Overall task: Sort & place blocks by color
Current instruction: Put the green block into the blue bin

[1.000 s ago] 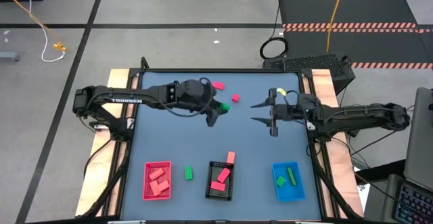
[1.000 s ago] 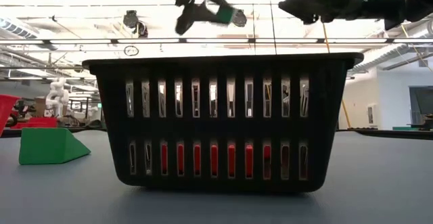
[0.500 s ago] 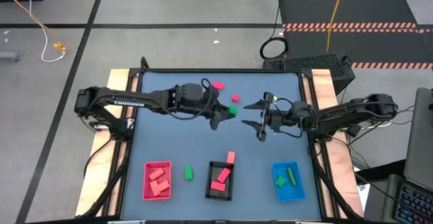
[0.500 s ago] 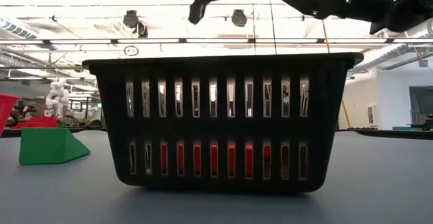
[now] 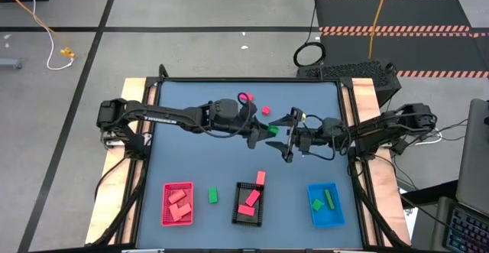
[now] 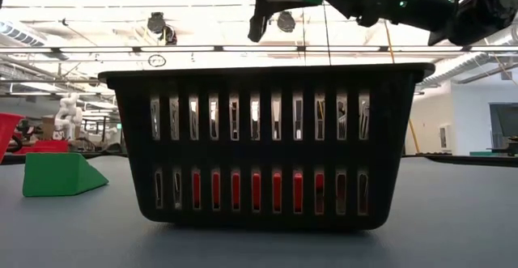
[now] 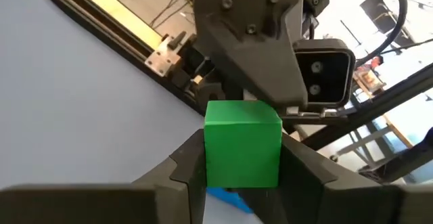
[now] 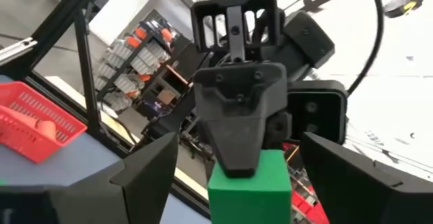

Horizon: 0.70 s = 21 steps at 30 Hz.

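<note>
A green cube [image 7: 242, 143] hangs above the middle of the table, with my left gripper [image 5: 263, 131] shut on it. My right gripper [image 5: 291, 135] faces it from the table's right and is open wide. Its two fingers [image 8: 145, 176] stand on either side of the cube [image 8: 249, 187] without touching it. Loose blocks lie on the table: two pink-red ones [image 5: 266, 110] at the far middle, a salmon one [image 5: 260, 177] leaning on the black tray's far rim, and a green one [image 5: 213, 196] between the red and black trays. My left gripper pinches the green cube by two opposite side faces [image 7: 211, 163] between its two fingers. The fingers come nearly level from the table's left. The cube is lifted clear of the table, its free end toward my right gripper.
Three trays stand along the near edge: red [image 5: 166, 204] with salmon blocks, black [image 5: 238, 207] with pink-red blocks, blue [image 5: 336, 216] with green blocks. In the low view the black tray [image 6: 264, 142] fills the front, with a green wedge [image 6: 61, 175] to its left.
My left gripper has carried the green cube toward the table's right, rolling a little. My right gripper has come toward the table's left to meet it, has rolled, and has opened wider, so its fingers now flank the cube.
</note>
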Motion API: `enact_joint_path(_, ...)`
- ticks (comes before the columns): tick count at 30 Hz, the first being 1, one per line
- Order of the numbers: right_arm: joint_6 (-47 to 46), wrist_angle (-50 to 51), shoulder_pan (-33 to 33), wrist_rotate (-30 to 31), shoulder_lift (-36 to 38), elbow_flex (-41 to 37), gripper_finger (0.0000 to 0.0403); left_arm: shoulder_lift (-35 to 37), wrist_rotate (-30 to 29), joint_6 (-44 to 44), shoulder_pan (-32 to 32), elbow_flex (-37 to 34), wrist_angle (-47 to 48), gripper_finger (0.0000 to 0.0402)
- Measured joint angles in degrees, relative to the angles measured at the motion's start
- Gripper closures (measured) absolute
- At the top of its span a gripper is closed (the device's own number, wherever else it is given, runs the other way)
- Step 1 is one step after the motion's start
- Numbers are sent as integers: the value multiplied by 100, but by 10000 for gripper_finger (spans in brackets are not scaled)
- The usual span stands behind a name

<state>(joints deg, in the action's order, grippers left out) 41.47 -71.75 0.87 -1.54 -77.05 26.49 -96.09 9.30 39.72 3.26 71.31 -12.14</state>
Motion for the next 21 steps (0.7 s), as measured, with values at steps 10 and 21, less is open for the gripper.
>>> enact_joint_path(10, 87, -54, 0, 451, -99, 41, 157, -5, 85, 0, 5, 0, 10, 239)
enact_joint_path(21, 210, 84, 2, 466, -101, 39, 277, -3, 125, -83, 13, 2, 14, 261)
